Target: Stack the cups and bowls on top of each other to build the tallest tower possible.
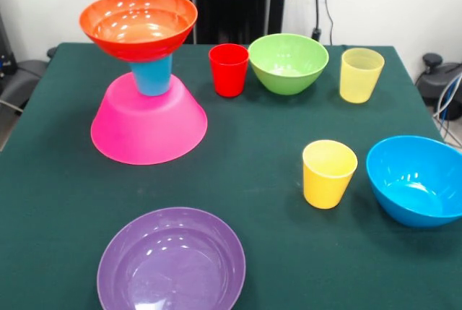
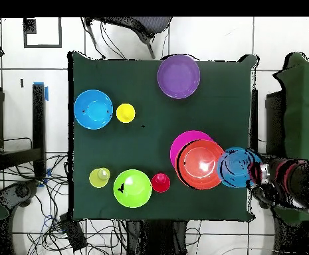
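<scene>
Looking for the gripper, we find it only in the overhead view, ordered fully closed, but we cannot tell whether it is holding anything.

The tower (image 1: 144, 118) stands on the dark green cloth-covered table (image 1: 274, 216). Its base is the large glossy pink plastic bowl (image 1: 148, 133), turned upside down. A small blue plastic cup (image 1: 153, 77) stands on that base and carries the wide orange plastic bowl (image 1: 137, 24), mouth up. From overhead the orange bowl hides the cup and most of the pink bowl.

Just beside the pink bowl in the overhead view, at the table's edge, lies a round blue bowl-like shape (image 2: 238, 166). The robot's dark arm with red patches (image 2: 286, 182) meets it. The front view shows nothing of either.

To the right of the pink bowl in the front view stand:
- the red plastic cup (image 1: 229, 70), with the green plastic bowl (image 1: 287, 64) just beside it
- further off, the pale translucent yellow cup (image 1: 360, 75)
- nearer the camera, the opaque yellow cup (image 1: 328, 174)
- the medium blue plastic bowl (image 1: 415, 180), cut off by the picture's edge

The large purple plastic bowl (image 1: 172, 263) sits on the camera side of the pink bowl, and the bottom edge clips its rim.
</scene>
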Available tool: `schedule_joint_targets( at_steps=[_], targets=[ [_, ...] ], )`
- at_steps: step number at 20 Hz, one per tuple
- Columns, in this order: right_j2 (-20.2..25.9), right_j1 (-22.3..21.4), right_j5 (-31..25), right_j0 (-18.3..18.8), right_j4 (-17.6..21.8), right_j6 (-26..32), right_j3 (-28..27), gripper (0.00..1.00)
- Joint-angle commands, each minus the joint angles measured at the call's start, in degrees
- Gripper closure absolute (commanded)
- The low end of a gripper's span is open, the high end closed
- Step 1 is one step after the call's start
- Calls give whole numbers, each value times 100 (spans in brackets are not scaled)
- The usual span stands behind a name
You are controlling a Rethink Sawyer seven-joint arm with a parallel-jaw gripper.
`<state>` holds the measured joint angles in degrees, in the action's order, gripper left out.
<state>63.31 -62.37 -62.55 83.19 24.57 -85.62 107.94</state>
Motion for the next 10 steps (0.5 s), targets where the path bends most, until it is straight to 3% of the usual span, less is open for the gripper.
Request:
schedule_joint_targets(
  at_steps=[1, 10],
  targets=[
    [127, 994, -489, -189, 585, 2395, -137, 100],
    [133, 1462, -598, -295, 416, 2589, -603, 100]
  ],
)
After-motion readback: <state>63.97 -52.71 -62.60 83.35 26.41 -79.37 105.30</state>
